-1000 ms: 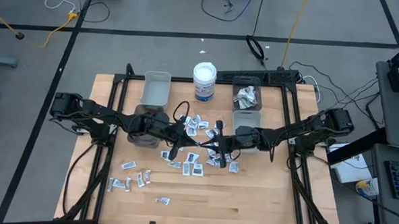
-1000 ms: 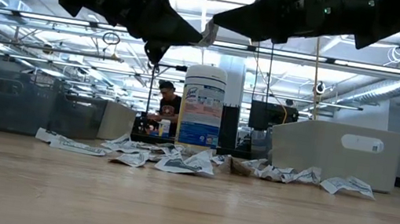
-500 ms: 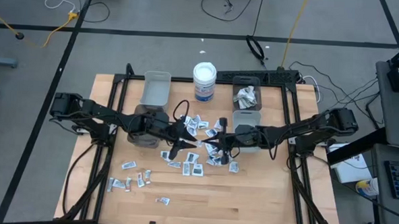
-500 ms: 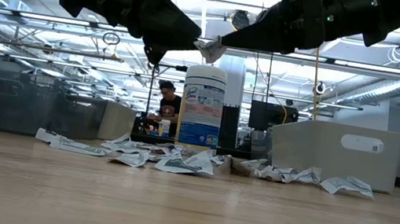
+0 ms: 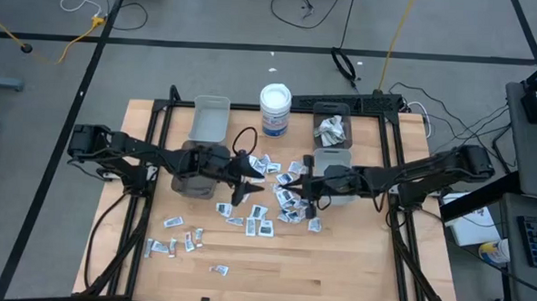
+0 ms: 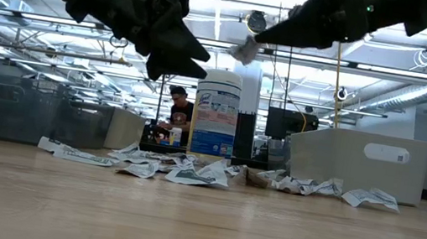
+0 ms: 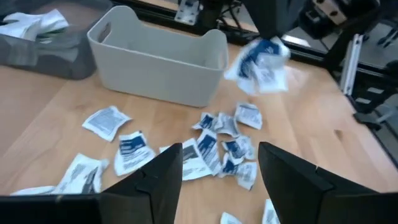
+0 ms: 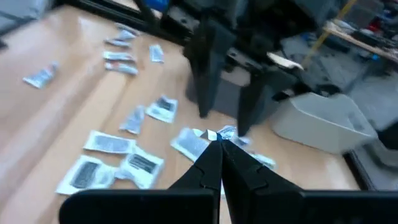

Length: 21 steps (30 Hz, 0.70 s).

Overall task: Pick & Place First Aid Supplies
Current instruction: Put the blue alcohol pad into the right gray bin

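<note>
**Right gripper pinching a packet above the scatter; left gripper spread and empty**

Your right gripper (image 8: 219, 144) has its two dark, tapering fingers pressed together on a small crumpled packet (image 8: 219, 133), white with blue print, caught at the very tips. In the left wrist view the same packet (image 7: 260, 61) hangs clear of the table, wrinkled and folded on itself. From table height it shows as a pale scrap (image 6: 246, 51) at the tip of the right gripper, well above the wood.

Your left gripper (image 7: 219, 168) holds its broad, matte black fingers (image 7: 155, 180) apart with nothing between them. It hovers over the middle of the table, facing the right gripper (image 5: 305, 193) across a short gap in the overhead view.

Beneath both, the first aid supplies (image 5: 264, 214) lie as thin, flat packets strewn across the pale wooden table (image 5: 336, 271), with a looser group (image 5: 175, 242) towards the left front. Behind them stand a smooth, round-cornered light grey bin (image 7: 158, 62), a darker bin (image 5: 331, 124) holding packets, another grey bin (image 5: 209, 117), and a white cylindrical tub (image 5: 275, 110) with a blue label.
</note>
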### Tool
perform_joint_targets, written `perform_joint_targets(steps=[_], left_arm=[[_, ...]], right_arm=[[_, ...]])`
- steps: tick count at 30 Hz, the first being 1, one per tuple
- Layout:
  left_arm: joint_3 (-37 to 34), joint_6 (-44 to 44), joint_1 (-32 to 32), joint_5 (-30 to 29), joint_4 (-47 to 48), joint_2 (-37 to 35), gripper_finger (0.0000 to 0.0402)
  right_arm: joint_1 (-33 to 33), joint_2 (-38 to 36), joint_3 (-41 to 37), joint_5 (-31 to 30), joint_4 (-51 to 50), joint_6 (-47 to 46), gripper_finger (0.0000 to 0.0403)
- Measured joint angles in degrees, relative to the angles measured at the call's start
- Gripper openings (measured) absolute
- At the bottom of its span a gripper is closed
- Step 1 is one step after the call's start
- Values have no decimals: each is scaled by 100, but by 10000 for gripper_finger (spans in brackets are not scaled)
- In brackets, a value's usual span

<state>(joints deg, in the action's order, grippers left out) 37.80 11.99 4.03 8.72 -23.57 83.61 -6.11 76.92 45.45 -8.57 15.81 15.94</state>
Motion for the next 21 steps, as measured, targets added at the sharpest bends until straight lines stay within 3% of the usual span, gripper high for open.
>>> perform_joint_targets(steps=[9, 21], left_arm=[[0, -23, 18, -12, -12, -2, 215], [0, 20, -33, -9, -9, -2, 214]], right_arm=[[105, -540, 2, -645, -1372, -293, 0], [918, -1204, 264, -618, -4285, -1190, 0]])
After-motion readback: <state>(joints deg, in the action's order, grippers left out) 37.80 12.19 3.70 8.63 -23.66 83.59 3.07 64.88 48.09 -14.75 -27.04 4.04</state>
